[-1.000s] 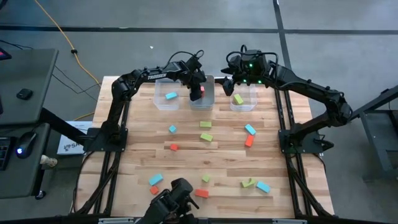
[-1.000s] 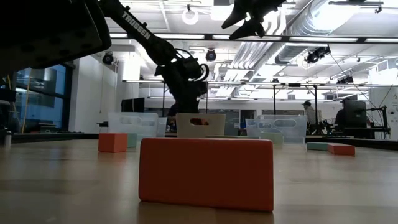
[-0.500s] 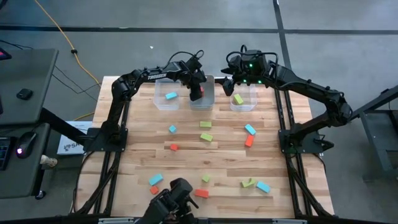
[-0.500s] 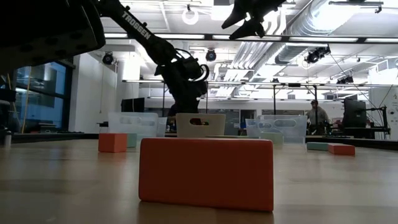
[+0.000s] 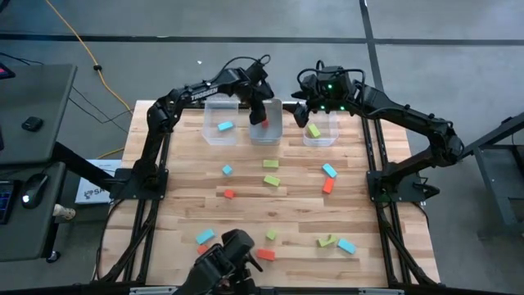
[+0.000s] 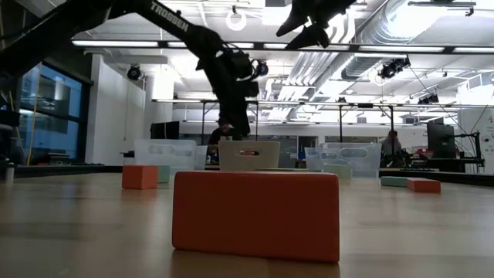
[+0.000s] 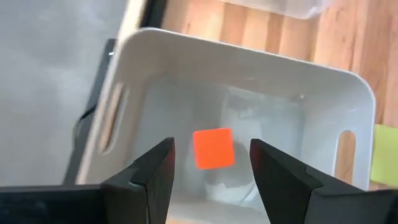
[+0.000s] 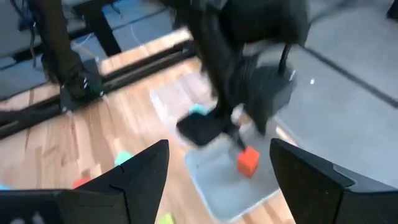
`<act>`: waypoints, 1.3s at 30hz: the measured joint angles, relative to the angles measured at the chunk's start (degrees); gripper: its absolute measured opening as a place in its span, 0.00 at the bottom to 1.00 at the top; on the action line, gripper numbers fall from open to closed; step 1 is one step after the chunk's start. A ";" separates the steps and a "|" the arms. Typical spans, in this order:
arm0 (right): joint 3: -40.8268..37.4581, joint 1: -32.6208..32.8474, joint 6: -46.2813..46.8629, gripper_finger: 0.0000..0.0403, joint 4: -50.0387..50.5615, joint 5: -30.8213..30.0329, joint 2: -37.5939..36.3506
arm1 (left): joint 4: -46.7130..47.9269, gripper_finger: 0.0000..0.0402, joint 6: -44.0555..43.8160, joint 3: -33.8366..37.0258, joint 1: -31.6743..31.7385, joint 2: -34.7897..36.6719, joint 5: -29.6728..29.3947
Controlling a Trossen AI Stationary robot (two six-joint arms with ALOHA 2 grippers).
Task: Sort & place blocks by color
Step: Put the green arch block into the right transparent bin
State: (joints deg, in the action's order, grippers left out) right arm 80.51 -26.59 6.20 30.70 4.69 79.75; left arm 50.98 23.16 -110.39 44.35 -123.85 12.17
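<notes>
High view: the left gripper (image 5: pixel 260 109) is seen over the middle bin (image 5: pixel 266 124) at about 12 o'clock on the table (image 5: pixel 246 213), drawn up and toward the bin's far edge compared with a second ago, when it sat lower inside. A red-orange cube (image 5: pixel 264 124) lies in that bin, clear of the fingers. The right gripper (image 5: pixel 304 108) hovers beside the right bin (image 5: pixel 321 131), which holds a lime block (image 5: pixel 313 130); a light blue block (image 5: pixel 224 127) lies in the left bin (image 5: pixel 219 130). About a dozen blocks are scattered from the table's centre toward 6 o'clock. Low view: the left arm (image 6: pixel 224 69) is noted higher above the middle bin than before; a red-orange bar (image 6: pixel 255 215) fills the foreground. Left wrist view: the jaws are partly open with nothing between them, the red-orange cube resting on the bin floor beyond. Right wrist view: the right jaws stand wide and empty, facing the left gripper and the cube. Judgement: one red-orange block has just been released, so the left arm is free for the next pick.
</notes>
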 joint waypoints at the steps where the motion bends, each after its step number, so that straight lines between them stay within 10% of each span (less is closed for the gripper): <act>1: 0.00 0.02 0.17 0.67 1.16 0.08 0.00 | 1.65 0.46 0.00 -1.25 0.08 0.00 -1.07; 19: 0.00 6.29 14.80 0.67 24.08 -0.15 -0.26 | 16.26 0.46 -3.43 -12.28 1.02 8.37 -4.88; 39: 0.00 11.92 8.33 0.67 31.24 6.04 -0.20 | 36.20 0.46 -11.16 -12.26 -4.54 17.16 -3.92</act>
State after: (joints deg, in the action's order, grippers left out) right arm 80.51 -14.66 14.53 61.94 10.73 79.55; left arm 87.18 11.99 -122.65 39.81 -106.69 8.25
